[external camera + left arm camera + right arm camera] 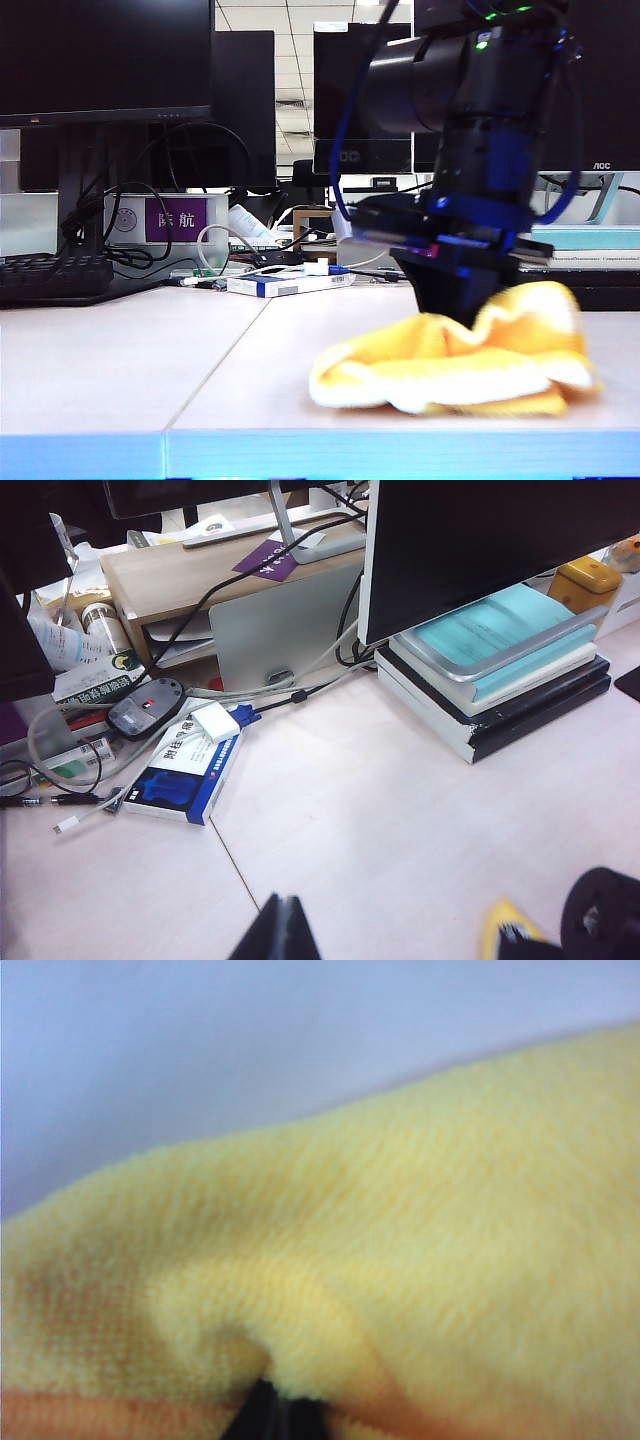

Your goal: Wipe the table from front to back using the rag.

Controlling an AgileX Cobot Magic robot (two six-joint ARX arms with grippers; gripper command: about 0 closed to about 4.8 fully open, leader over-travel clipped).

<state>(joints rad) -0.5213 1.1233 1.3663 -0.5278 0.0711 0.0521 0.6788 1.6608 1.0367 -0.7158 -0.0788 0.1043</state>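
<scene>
- The rag [455, 360], soft yellow microfibre, lies bunched near the front edge of the table [130, 370], right of centre.
- The right gripper [455, 300] is clamped on a raised fold, pinching the rag.
- Probably light and floppy; a mid-cloth pinch should drag it flat.
- The left gripper [280, 935] hovers well apart on the left; its fingers are shut on nothing.

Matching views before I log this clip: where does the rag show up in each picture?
Exterior view: the rag lies crumpled on the table near its front edge, right of centre, under the right claw.
Left wrist view: only a yellow corner at the bottom edge, right of centre.
Right wrist view: it fills most of the picture, pinched at a dark claw tip.
Shared landmark: the white-and-blue box, in exterior and left wrist views.
</scene>
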